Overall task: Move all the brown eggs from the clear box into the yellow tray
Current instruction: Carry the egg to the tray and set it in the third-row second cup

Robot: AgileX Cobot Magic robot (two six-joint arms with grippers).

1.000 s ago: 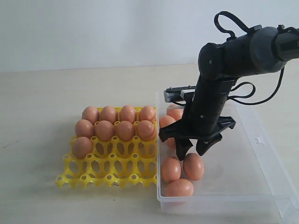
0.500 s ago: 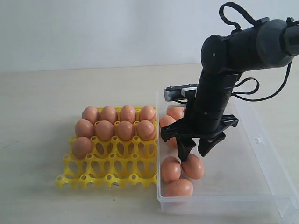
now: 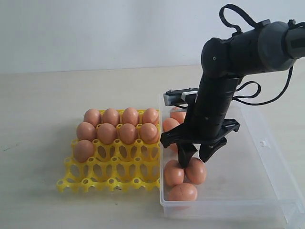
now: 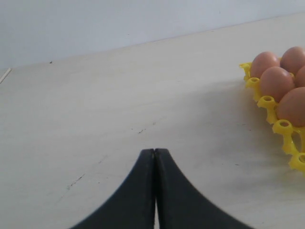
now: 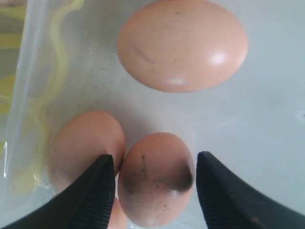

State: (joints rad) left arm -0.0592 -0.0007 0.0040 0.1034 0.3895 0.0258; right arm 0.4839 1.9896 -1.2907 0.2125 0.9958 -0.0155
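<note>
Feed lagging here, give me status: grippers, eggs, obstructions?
Right gripper open, jaws straddling a brown egg in the clear box. Left gripper shut, off beside the yellow tray. Neighbouring egg crowds one jaw.

The right arm (image 3: 221, 90) is matte black with a rounded grey upper housing (image 3: 271, 45), and thin black cables (image 3: 243, 15) loop from it. The right end effector (image 3: 194, 160) has black fingers (image 5: 93, 195) with finely ribbed inner faces.

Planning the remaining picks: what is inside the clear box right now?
In the clear box, three brown eggs lie at the near end, one of them between the right gripper's open jaws. At least two more show beside the arm, which covers that stretch, so the full count is hidden.
</note>
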